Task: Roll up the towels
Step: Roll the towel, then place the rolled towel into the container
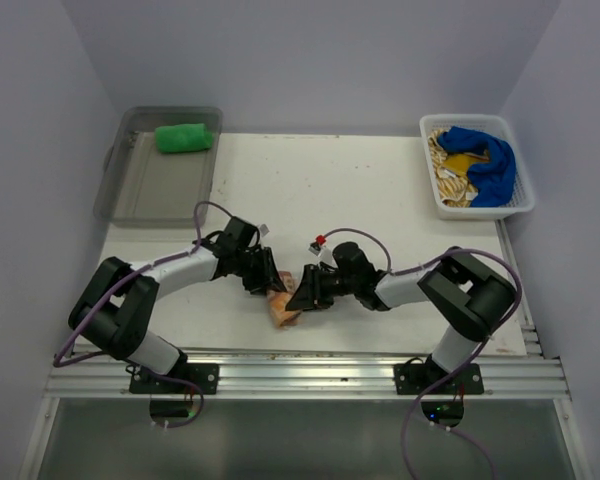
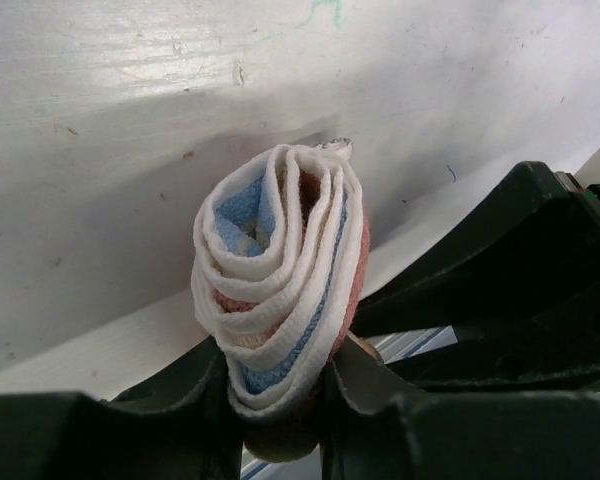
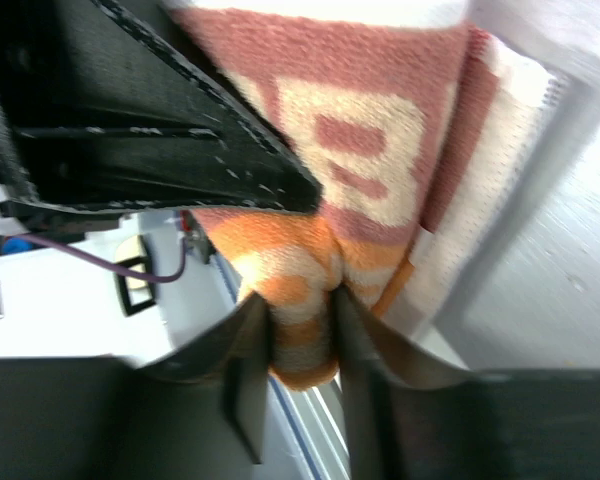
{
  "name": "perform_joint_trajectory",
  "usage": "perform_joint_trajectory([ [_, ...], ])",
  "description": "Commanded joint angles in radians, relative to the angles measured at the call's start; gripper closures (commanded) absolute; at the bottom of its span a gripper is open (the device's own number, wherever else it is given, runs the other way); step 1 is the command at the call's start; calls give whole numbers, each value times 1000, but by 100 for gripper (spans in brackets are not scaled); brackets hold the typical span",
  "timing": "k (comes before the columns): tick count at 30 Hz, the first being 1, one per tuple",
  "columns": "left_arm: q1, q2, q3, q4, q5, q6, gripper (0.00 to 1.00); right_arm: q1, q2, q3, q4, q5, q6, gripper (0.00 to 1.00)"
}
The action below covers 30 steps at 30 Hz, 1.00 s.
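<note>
The orange-and-white towel [image 1: 281, 309] lies rolled near the table's front edge, between both grippers. In the left wrist view the roll's spiral end [image 2: 275, 290] faces the camera, showing white, blue and pink layers. My left gripper [image 2: 280, 400] is shut on the bottom of this roll, its fingers pressing in from both sides. My right gripper [image 3: 302, 340] pinches an orange fold of the same towel [image 3: 380, 150] at the other end. From above, the left gripper [image 1: 265, 285] and right gripper [image 1: 305, 292] nearly meet over the roll.
A green towel [image 1: 183, 137], rolled, sits in the clear bin [image 1: 160, 190] at the back left. A white basket [image 1: 525, 205] at the back right holds a blue towel [image 1: 485, 160] and a yellow-tan patterned towel [image 1: 448, 178]. Purple cables loop from both arms.
</note>
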Motion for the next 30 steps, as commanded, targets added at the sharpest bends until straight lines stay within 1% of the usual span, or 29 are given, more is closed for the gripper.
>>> perform_joint_trajectory([
  [1,-3,-40,58,-45,-36,-11,75,9,-85,24,-256,139,-119,58],
  [2,-3,-44,61,-53,-49,-11,80,23,-114,63,-325,187,-153,54],
  [3,-3,-47,62,-61,-57,-15,81,30,-180,86,-467,231,-217,47],
  [4,-3,-48,62,-71,-62,-17,81,36,-207,106,-528,321,-245,45],
  [5,-3,-48,61,-76,-72,-20,82,44,-237,149,-587,368,-269,43],
  [6,-4,-48,61,-81,-80,-26,82,59,-276,171,-697,404,-309,40],
  [7,-4,-50,59,-84,-86,-31,83,67,-295,209,-744,485,-325,40],
  [8,-3,-50,56,-82,-94,-38,83,90,-310,231,-792,527,-340,40],
  [9,-3,-50,55,-82,-96,-40,83,111,-324,254,-874,588,-369,39],
  [10,-3,-48,56,-82,-97,-43,83,145,-346,304,-916,707,-386,38],
  [11,-3,-48,56,-82,-100,-46,83,217,-350,330,-954,783,-401,38],
  [12,-4,-45,56,-82,-102,-49,83,252,-347,359,-1020,837,-426,38],
  [13,-3,-44,56,-82,-103,-54,83,285,-332,408,-1046,880,-434,38],
  [14,-3,-44,56,-81,-105,-57,83,343,-320,430,-1066,955,-440,38],
  [17,-4,-36,56,-85,-108,-63,83,435,-260,511,-1125,1066,-463,38],
  [20,-4,-37,47,-81,-109,-77,83,509,-185,579,-1148,1121,-484,39],
  [21,-3,-39,47,-81,-111,-78,82,526,-160,596,-1155,1150,-495,39],
  [26,-3,-47,39,-81,-117,-97,82,593,-56,673,-1146,1201,-523,39],
  [30,-4,-54,30,-75,-120,-110,82,601,-5,680,-1117,1224,-538,38],
])
